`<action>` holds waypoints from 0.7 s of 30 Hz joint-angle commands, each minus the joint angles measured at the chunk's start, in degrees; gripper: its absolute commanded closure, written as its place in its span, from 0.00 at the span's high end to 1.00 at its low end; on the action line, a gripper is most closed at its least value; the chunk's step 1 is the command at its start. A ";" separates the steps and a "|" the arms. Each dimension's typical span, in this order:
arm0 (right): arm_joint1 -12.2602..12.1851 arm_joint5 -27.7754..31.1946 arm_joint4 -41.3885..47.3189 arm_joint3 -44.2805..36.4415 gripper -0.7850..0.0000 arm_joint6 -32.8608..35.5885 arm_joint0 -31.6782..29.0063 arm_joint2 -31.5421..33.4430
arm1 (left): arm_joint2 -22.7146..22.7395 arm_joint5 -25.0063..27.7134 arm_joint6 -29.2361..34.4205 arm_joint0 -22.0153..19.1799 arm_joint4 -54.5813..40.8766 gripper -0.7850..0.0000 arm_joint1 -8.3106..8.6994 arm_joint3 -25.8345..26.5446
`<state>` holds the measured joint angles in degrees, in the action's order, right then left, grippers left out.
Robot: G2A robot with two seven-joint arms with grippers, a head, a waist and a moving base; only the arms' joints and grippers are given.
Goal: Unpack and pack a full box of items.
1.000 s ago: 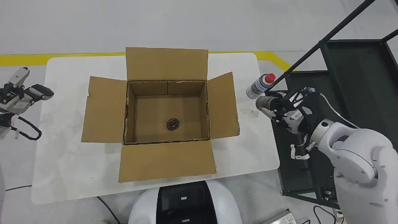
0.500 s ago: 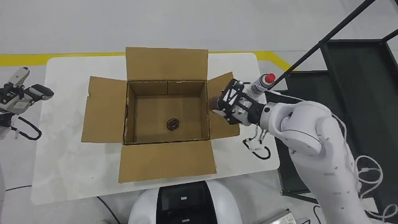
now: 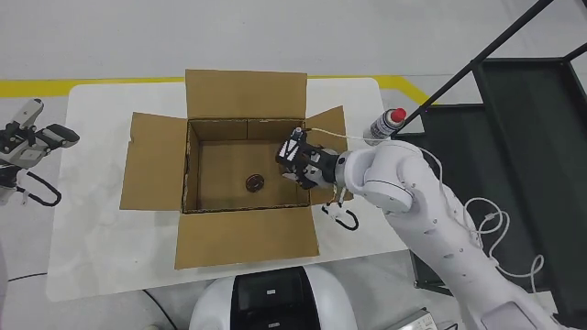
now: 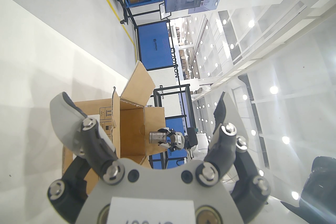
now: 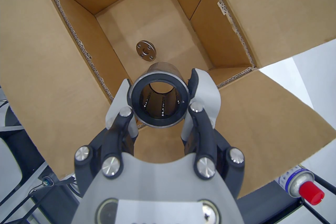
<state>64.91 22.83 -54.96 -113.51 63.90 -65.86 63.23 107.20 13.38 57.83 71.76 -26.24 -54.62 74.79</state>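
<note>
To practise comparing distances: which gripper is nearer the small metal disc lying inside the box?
Right. The right gripper, holding a metal cylinder, hangs over the box near the disc; the left gripper sits beyond the table edge, away from the box.

Right claw (image 5: 160, 82) — gripping its cylinder (image 5: 159, 101) — swung over the box (image 3: 246, 93).

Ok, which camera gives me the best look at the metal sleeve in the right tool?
Right wrist view: the metal sleeve is close and end-on, bore visible, clamped in the right tool above the box. The top view shows it small and dark over the box's right side; the left wrist view, far off, side-on.
</note>
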 commanded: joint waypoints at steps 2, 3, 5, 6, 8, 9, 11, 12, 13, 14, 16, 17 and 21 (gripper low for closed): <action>0.00 -0.01 0.01 0.00 0.00 0.01 0.00 0.00 | 0.00 0.00 0.00 0.00 0.00 1.00 0.00 0.00; 0.00 -0.01 0.01 0.00 0.00 0.01 0.00 0.00 | 0.00 0.00 0.00 0.00 0.00 1.00 0.00 0.00; 0.00 -0.01 0.01 0.00 0.00 0.01 0.00 0.00 | 0.00 0.00 0.00 0.00 0.00 1.00 0.00 0.00; 0.00 -0.01 0.01 0.00 0.00 0.01 0.00 0.00 | 0.00 0.00 0.00 0.00 0.00 1.00 0.00 0.00; 0.00 -0.01 0.01 0.00 0.00 0.01 0.00 0.00 | 0.00 0.00 0.00 0.00 0.00 1.00 0.00 0.00; 0.00 -0.01 0.01 0.00 0.00 0.01 0.00 0.00 | 0.00 0.00 0.00 0.00 0.00 1.00 0.00 0.00; 0.06 0.28 -1.23 1.03 0.00 -1.04 0.08 -1.04 | 0.00 0.00 0.00 0.00 0.00 1.00 0.00 0.00; 0.21 0.59 -1.47 1.73 0.00 -1.57 0.86 -2.03 | 0.00 0.00 0.00 0.00 0.00 1.00 0.00 0.00; 0.44 0.74 -1.80 2.88 0.00 -1.95 1.88 -3.30 | 0.00 0.00 0.00 0.00 0.00 1.00 0.00 0.00; 0.71 0.89 -2.47 4.39 0.00 -1.86 3.16 -4.89 | 0.00 0.00 0.00 0.00 0.00 1.00 0.00 0.00; 1.48 0.48 -2.76 7.97 0.00 -2.81 5.75 -8.22 | 0.00 0.00 0.00 0.00 0.00 1.00 0.00 0.00; 1.89 0.54 -3.42 9.95 0.00 -2.77 7.15 -10.07 | 0.00 0.00 0.00 0.00 0.00 1.00 0.00 0.00; 3.64 -0.93 -4.74 17.50 0.00 -4.35 11.35 -16.16 | 0.00 0.00 0.00 0.00 0.00 1.00 0.00 0.00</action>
<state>68.18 22.40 -59.05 -97.82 59.97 -55.41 48.53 107.20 13.38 57.83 71.76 -26.24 -54.62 74.79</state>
